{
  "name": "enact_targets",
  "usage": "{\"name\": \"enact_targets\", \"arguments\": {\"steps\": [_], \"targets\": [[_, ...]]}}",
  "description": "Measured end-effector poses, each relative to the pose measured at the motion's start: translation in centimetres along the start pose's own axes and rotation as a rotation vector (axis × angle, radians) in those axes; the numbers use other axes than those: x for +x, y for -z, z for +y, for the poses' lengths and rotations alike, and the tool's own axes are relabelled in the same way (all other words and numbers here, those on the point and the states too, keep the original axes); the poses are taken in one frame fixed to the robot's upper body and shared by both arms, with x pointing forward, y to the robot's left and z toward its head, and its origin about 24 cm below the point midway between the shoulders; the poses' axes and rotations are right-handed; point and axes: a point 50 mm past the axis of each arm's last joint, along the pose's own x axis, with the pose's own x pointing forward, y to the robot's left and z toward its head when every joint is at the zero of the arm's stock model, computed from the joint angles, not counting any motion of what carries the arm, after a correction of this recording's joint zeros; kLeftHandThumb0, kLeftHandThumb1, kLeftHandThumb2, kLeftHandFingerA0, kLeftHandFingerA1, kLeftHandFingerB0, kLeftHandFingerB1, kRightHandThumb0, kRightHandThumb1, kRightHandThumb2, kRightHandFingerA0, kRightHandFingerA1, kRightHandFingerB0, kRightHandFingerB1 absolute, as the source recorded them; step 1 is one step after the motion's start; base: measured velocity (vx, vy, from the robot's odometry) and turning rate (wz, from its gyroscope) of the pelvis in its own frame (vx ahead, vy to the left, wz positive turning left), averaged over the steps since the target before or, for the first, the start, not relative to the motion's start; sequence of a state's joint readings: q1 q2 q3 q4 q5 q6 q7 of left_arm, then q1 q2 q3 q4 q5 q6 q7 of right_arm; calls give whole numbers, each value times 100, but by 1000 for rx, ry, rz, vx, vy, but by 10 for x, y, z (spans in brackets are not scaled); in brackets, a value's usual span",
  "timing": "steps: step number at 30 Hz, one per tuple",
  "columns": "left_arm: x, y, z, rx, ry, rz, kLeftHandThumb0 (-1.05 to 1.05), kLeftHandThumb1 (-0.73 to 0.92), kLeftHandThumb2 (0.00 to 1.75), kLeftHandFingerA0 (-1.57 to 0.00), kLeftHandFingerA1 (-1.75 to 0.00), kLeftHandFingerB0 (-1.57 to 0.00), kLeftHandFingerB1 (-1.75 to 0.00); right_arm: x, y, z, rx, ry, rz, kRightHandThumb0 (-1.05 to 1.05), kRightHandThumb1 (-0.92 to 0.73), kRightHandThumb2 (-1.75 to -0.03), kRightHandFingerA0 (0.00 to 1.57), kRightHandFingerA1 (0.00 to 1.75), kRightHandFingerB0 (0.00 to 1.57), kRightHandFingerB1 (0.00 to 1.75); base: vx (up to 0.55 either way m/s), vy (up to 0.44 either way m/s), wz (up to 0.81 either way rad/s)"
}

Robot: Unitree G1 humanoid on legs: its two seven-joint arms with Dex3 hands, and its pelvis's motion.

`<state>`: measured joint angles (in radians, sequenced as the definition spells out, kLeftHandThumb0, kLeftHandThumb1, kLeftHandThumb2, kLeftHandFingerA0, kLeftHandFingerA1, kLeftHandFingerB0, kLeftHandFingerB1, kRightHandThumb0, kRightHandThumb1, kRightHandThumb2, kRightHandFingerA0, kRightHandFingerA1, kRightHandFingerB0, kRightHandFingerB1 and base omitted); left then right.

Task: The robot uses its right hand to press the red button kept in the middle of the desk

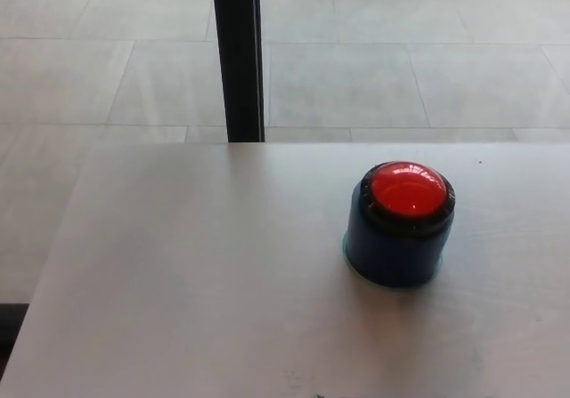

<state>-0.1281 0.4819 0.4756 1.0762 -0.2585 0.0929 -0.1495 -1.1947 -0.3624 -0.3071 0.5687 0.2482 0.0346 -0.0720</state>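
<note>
Head view shows no robot hand of ours, so we cannot tell if it is apart or together, and reaching blind we might bump the red button (407, 190) sideways along the worktop (205, 273).

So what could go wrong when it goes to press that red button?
Neither hand shows yet, but the reach is already under way. The red button sits on a tall dark blue base that stands loose on the smooth desk; an off-centre push might tip or slide it. The domed, glossy top could also let a finger slip off.
</note>
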Motion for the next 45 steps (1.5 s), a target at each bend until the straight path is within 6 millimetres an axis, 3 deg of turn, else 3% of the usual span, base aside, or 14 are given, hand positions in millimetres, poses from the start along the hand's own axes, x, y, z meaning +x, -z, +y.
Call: {"name": "enact_targets", "arguments": {"steps": [5, 6, 7, 11, 15, 28, 29, 30, 31, 32, 33, 35, 38, 45], "targets": [[-1, 3, 3, 16, -8, 12, -23, 42, 150, -79, -125, -61, -104, -3, 20, 41, -8, -116, 78, -23, -41, -130, 95, 175, 82, 145, 0, 0, 3], [-1, 3, 2, 20, -7, 12, -23, 44, 148, -81, -124, -61, -103, -5, 27, 49, -18, -146, 106, -30, -46, -119, 118, 138, 93, 119, 0, 0, 0], [-1, 3, 2, 24, -6, 13, -23, 41, 147, -84, -126, -62, -104, -7, 33, 55, -27, -168, 131, -20, -42, -129, 93, 175, 81, 146, 0, 0, 0], [-1, 3, 2, 24, -7, 12, -27, 39, 146, -73, -126, -59, -106, -16, 58, 75, -62, -237, 236, -18, -47, -128, 95, 175, 82, 144, 0, 0, 0], [-1, 3, 3, 23, -6, 8, -26, 42, 142, -77, -127, -63, -108, -22, 76, 86, -73, -264, 319, -20, -47, -126, 97, 175, 83, 146, 0, 0, 0], [0, -1, 2, 33, -10, 3, -26, 33, 138, -87, -130, -67, -114, -59, 130, 93, -121, -317, 492, -23, -43, -123, 99, 175, 86, 154, 0, 0, 0], [0, -1, 2, 33, -11, 3, -27, 34, 137, -88, -130, -67, -111, -61, 131, 93, -123, -318, 496, -33, -45, -116, 122, 141, 104, 129, 0, 0, 0], [0, -1, 2, 34, -10, 2, -27, 34, 137, -88, -130, -67, -111, -65, 136, 92, -131, -320, 510, -33, -45, -116, 122, 141, 104, 129, 0, 0, 0], [0, -2, 2, 35, -10, 0, -27, 31, 138, -81, -126, -66, -110, -67, 139, 92, -133, -321, 517, -23, -49, -118, 97, 175, 84, 154, 0, 0, 0], [0, -3, 2, 35, -9, -1, -27, 31, 138, -81, -126, -66, -110, -70, 142, 91, -133, -321, 524, -23, -49, -118, 97, 175, 84, 154, 0, 0, 0], [0, -3, 2, 35, -10, -1, -32, 42, 124, -95, -110, -78, -97, -72, 144, 91, -134, -322, 530, -21, -47, -123, 98, 175, 84, 153, 0, 0, 0], [0, -3, 2, 35, -10, 0, -32, 39, 123, -95, -109, -85, -102, -75, 147, 91, -130, -322, 538, -22, -46, -124, 97, 175, 85, 152, 0, 0, 0], [0, -3, 2, 38, -9, 2, -24, 35, 136, -82, -129, -60, -109, -84, 155, 89, -126, -319, 561, -23, -49, -120, 94, 175, 80, 151, 0, 0, 0], [0, -2, 1, 52, -7, 9, -29, 36, 142, -84, -116, -70, -102, -100, 168, 84, -118, -297, 605, -24, -55, -103, 92, 175, 75, 153, 0, 0, 0]]}}
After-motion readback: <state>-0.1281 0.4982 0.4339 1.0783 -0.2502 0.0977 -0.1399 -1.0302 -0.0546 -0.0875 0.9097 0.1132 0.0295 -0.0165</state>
